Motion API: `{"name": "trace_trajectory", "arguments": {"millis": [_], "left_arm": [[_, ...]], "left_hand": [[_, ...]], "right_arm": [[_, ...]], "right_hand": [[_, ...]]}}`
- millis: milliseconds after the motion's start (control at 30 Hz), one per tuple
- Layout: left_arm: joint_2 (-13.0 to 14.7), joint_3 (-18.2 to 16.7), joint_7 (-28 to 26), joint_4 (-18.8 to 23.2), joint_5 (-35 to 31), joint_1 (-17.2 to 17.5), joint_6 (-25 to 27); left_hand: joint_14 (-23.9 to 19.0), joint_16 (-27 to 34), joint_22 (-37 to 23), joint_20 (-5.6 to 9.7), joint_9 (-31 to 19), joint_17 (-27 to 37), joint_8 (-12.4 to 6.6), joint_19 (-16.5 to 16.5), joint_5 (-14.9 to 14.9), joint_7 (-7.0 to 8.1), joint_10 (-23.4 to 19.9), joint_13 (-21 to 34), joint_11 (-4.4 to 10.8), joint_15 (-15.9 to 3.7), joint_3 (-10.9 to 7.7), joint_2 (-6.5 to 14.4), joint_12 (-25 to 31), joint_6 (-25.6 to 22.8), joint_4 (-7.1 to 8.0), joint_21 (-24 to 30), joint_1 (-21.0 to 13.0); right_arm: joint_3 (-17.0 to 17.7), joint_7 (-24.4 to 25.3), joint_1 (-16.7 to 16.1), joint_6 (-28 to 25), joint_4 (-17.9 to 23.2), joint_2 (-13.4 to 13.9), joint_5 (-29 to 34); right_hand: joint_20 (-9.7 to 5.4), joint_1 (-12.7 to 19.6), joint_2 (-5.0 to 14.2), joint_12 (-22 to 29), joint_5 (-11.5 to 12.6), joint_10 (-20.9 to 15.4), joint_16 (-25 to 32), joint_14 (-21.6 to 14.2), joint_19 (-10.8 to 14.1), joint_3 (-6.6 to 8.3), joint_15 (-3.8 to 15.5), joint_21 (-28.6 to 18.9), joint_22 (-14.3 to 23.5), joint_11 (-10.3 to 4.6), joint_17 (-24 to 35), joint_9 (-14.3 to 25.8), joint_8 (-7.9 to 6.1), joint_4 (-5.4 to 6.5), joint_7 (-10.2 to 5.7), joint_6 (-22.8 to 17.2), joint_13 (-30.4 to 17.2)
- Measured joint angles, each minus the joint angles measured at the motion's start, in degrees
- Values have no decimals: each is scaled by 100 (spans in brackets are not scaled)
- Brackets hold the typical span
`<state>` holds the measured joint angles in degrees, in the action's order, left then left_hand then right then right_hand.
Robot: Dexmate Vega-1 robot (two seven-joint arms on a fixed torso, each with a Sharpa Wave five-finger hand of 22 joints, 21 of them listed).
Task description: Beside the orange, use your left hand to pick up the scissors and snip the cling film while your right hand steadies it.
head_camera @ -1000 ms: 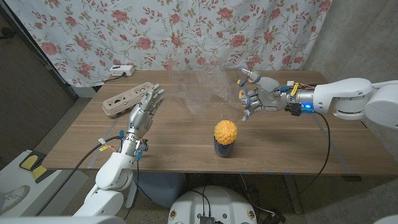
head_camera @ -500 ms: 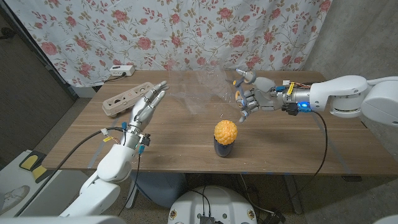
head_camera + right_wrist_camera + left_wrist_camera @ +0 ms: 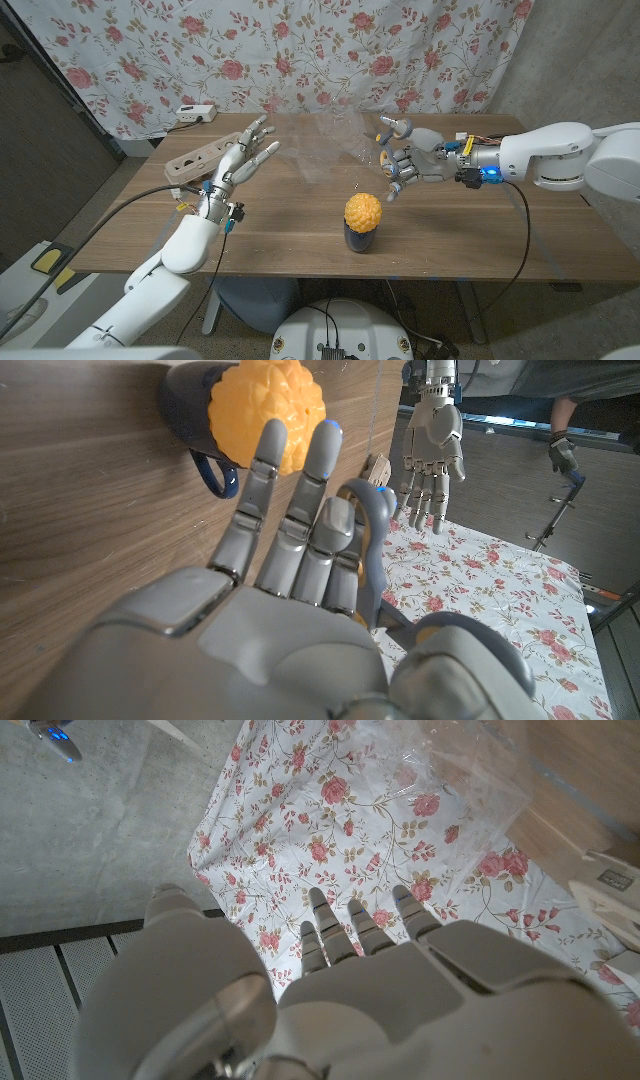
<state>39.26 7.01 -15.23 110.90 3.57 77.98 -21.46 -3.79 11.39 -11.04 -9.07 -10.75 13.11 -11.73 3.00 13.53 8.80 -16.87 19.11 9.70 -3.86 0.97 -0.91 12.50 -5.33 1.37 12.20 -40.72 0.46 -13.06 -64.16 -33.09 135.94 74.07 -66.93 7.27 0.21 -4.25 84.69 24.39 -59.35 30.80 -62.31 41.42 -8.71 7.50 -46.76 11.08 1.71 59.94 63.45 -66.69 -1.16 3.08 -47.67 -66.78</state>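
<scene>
Left hand is raised over the desk's far-left part, fingers spread, holding nothing. The cling film lies between it and the right hand, whose fingers are half-curled. A grey loop among them may be the scissors; we cannot tell. The orange sits nearer the front edge, just beside the right hand. A power strip lies by the left hand.

matt wood table, glossy clear cling film (crinkled), bumpy orange
</scene>
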Motion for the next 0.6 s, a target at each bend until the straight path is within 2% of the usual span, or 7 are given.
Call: {"name": "trace_trajectory", "arguments": {"millis": [100, 200, 267, 333, 433, 500, 600], "left_arm": [[169, -51, 29, 89, -61, -14, 84], [298, -88, 128, 164, -185, -16, 269], [357, -110, 132, 198, -190, -16, 278], [441, -146, 167, 252, -245, -4, 405], [544, -179, 196, 326, -292, 13, 520], [611, -197, 221, 388, -373, 25, 679], [743, -214, 234, 509, -501, 39, 878]], "left_hand": [[169, -48, 12, -35, -7, -45, 0, -35, 26, -21, 187, -22, -62, 53, -35, 38, -44, -21, -76, 0, -134], [198, -48, 13, -35, -6, -60, 0, -35, 26, -39, 237, -25, -111, 80, -42, 44, -44, -84, -83, 0, -170], [199, -48, 12, -47, -7, -60, 0, -47, 26, -31, 262, -25, -96, 82, -19, 39, -44, -93, -106, 0, -175], [229, -50, 12, -66, -6, -85, 0, -66, 47, -31, 310, -48, -119, 111, -98, 171, -44, -93, -187, 0, -308], [253, -51, 12, -66, -6, -137, 32, -66, 48, -29, 468, -89, -130, 135, -312, 431, -65, 36, -400, 0, -709], [313, -52, 32, -66, -6, -164, 32, -66, 48, -18, 583, -104, -164, 151, -392, 450, -87, 107, -480, 0, -862], [410, -81, 39, -66, -6, -189, 72, -66, 21, -52, 731, -132, -216, 179, -423, 436, -110, 157, -510, 0, -875]], "right_arm": [[92, 4, -90, -12, 23, 17, -5], [172, 5, -164, -24, 44, 21, -6], [205, 6, -196, -34, 52, 21, -6], [259, 6, -248, -46, 71, 21, -6], [291, 0, -276, -70, 82, 15, -3], [310, -4, -288, -81, 88, 7, 3], [316, -13, -292, -98, 94, -3, 15]], "right_hand": [[0, 0, 0, 0, 0, 0, 0, 5, 0, 0, 5, 0, 0, 0, 0, 0, 0, 0, 0, 0, 16], [-21, 0, 0, 0, 22, 0, 0, 21, 21, 0, 21, 40, 0, 0, 0, 0, 0, 0, 0, 0, 37], [-21, 3, 3, 0, 22, 0, 17, 21, 21, 0, 20, 40, 0, 0, 1, 0, 0, 0, 0, 0, 31], [-21, 10, 10, 0, 22, 0, 17, 22, 20, 0, 20, 40, 0, -1, -18, 0, 0, 0, 0, 1, 16], [-21, 33, 33, 0, 22, 0, 17, 22, 20, 0, 20, 68, 0, -1, -10, 0, 0, 0, 1, 1, -37], [-21, 33, 33, 0, 22, 1, 17, 22, 20, 0, 20, 84, 0, -1, -20, 0, 0, 0, 1, 1, -23], [-42, 33, 33, 0, 22, 1, 18, 23, 41, 1, 19, 84, -1, -1, -45, 0, 0, 0, 1, 1, 22]]}}
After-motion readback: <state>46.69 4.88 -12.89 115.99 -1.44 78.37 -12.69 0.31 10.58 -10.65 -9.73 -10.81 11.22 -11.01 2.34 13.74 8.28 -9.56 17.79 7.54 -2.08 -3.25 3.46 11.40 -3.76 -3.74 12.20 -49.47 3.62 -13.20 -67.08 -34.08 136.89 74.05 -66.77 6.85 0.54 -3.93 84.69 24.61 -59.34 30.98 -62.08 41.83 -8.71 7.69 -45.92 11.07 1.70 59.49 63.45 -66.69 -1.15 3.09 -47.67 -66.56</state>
